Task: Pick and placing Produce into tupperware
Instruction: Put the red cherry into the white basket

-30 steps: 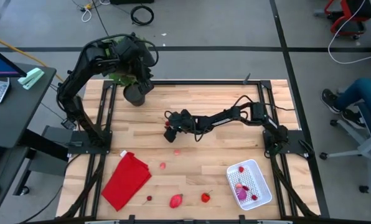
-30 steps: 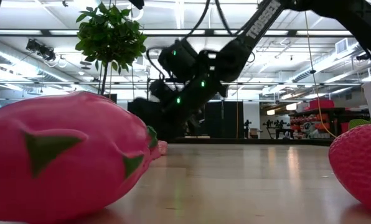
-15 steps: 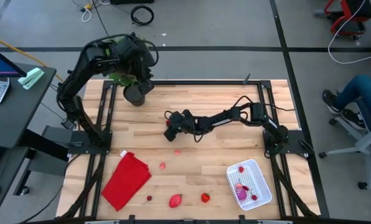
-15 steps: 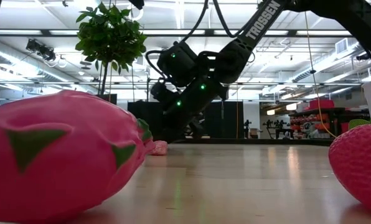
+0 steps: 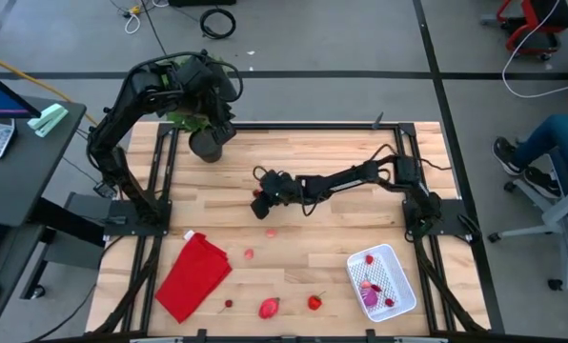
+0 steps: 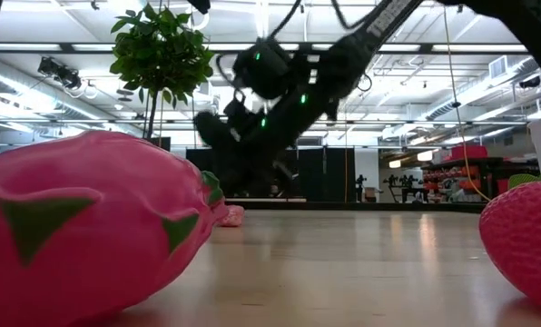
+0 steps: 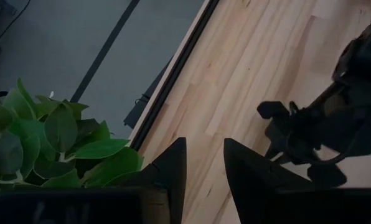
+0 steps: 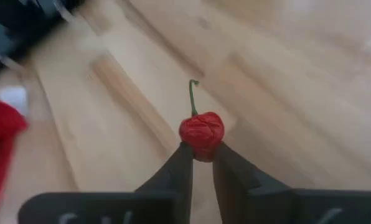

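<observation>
A small red pepper [image 8: 201,134] with a green stem, one piece of the produce, sits between the fingertips of my right gripper [image 8: 202,155], near the table's middle [image 5: 260,200]. The white tupperware [image 5: 398,272] stands at the near right and holds red bits and a purple ball [image 5: 370,297]. Loose produce lies along the near side: a pink dragon fruit [image 5: 269,307], a strawberry [image 5: 314,302] and small pink bits [image 5: 271,230]. My left gripper [image 7: 204,165] waits over the far left corner with its fingers apart and nothing between them. My right gripper pinches the pepper's round body [image 8: 201,146] between its two fingertips, only at their free ends. The arm reaches in from the table's right, its fingers slanting down. The stem [image 8: 190,96] stands free beyond the fingers. Whether the pepper is clear of the table, I cannot tell.
A potted plant [image 5: 206,138] stands at the far left under my left arm. A folded red cloth [image 5: 193,274] lies at the near left. In the low view the dragon fruit [image 6: 80,227] and strawberry [image 6: 525,236] fill the foreground. A seated person's leg [image 5: 551,152] shows beyond the right edge.
In the low view my right arm's wrist has risen and tipped. In the high view its gripper stays over the same spot near the table's middle. The loose produce lies where it was.
</observation>
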